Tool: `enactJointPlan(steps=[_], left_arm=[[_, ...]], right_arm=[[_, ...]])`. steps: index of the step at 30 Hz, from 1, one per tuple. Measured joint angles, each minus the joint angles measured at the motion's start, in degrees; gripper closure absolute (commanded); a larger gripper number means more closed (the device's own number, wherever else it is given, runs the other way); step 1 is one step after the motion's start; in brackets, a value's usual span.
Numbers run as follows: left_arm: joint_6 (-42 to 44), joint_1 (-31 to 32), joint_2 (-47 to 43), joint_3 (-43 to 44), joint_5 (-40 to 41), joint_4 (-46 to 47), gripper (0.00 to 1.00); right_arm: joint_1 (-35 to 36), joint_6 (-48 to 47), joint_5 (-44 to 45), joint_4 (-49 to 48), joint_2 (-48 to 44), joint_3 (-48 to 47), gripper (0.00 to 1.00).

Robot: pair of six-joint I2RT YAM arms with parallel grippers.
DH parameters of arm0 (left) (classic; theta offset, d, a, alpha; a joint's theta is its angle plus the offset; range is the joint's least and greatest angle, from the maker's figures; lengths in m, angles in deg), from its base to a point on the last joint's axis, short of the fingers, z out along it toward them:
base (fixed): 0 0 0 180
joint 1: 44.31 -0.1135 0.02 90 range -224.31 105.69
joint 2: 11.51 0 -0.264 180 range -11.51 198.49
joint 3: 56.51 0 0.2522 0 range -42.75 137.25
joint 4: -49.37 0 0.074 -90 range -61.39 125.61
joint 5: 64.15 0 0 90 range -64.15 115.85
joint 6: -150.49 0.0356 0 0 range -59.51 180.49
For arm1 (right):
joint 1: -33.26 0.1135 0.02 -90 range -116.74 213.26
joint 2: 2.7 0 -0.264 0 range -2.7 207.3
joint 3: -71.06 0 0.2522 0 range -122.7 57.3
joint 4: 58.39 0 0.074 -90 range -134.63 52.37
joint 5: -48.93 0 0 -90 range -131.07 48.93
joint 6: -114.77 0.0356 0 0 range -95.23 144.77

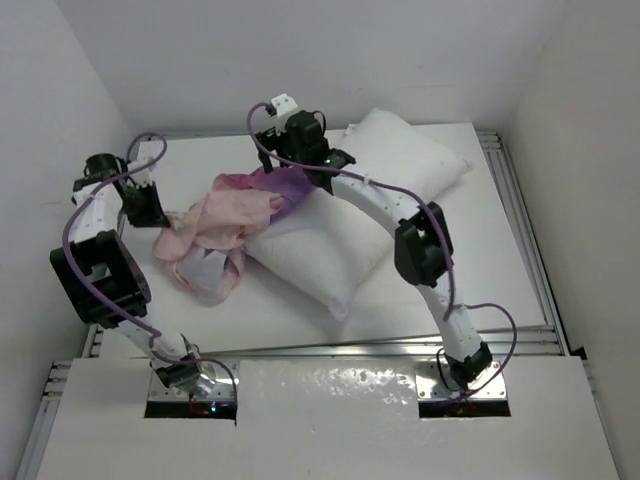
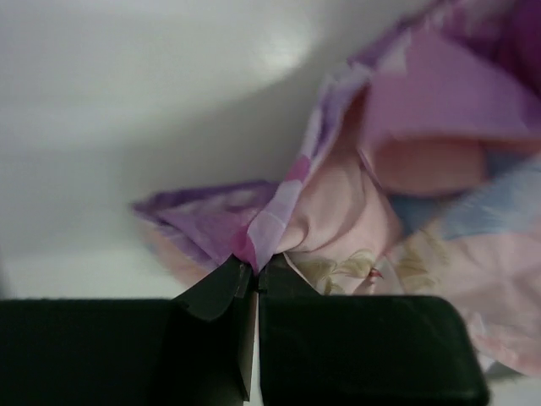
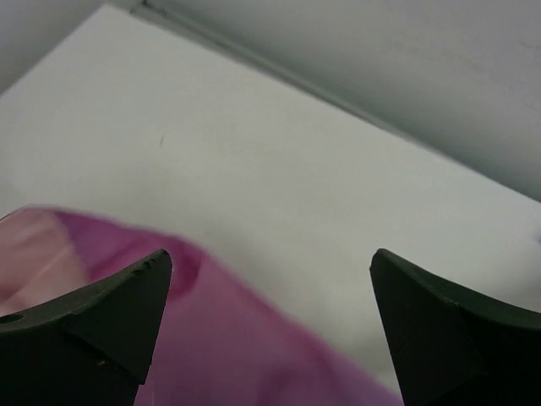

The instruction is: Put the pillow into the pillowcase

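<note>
The plump white pillow [image 1: 335, 245] lies slanted across the middle of the table. Over its left end is bunched the pillowcase [image 1: 222, 225], pale pink with a purple patch towards the back. My left gripper [image 1: 153, 218] is at the case's left edge. In the left wrist view it [image 2: 255, 269] is shut on a purple-and-pink fold of the pillowcase [image 2: 338, 211]. My right gripper [image 1: 283, 162] hovers over the purple part at the back. In the right wrist view it [image 3: 270, 254] is open, with the purple pillowcase [image 3: 211, 347] just below and nothing between its fingers.
White walls close in the white table [image 1: 480, 270] at the back and sides. Aluminium rails [image 1: 527, 250] run along its right and near edges. A white panel [image 1: 330, 410] covers the front by the arm bases.
</note>
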Motion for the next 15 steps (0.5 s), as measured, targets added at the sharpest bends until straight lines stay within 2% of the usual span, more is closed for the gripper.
enactJointPlan(steps=[4,7,9,12,13,15], left_arm=[[-0.2,0.6,1.4,-8.5,-3.2,0.7,1.0],[-0.7,0.9,0.9,-12.4,-2.8,3.6,1.0],[-1.2,0.7,0.1,-14.0,-1.8,5.7,1.0],[-1.7,-0.8,-1.3,-14.9,0.5,8.7,1.0],[-1.6,-1.6,-1.9,-14.9,1.8,9.6,1.0],[-1.3,-2.9,-3.0,-14.9,4.1,10.9,1.0]], right_arm=[[-0.1,-3.9,-3.9,9.6,-15.1,10.0,0.01],[-0.1,-7.6,-6.4,13.0,-32.5,18.2,0.01],[-0.2,-9.0,-6.9,12.5,-43.3,22.9,0.01],[-0.2,-11.2,-5.8,7.8,-59.4,38.1,0.01],[-0.2,-12.2,-4.0,7.8,-63.6,43.1,0.01],[-0.2,-13.0,-1.0,8.7,-66.0,48.8,0.01]])
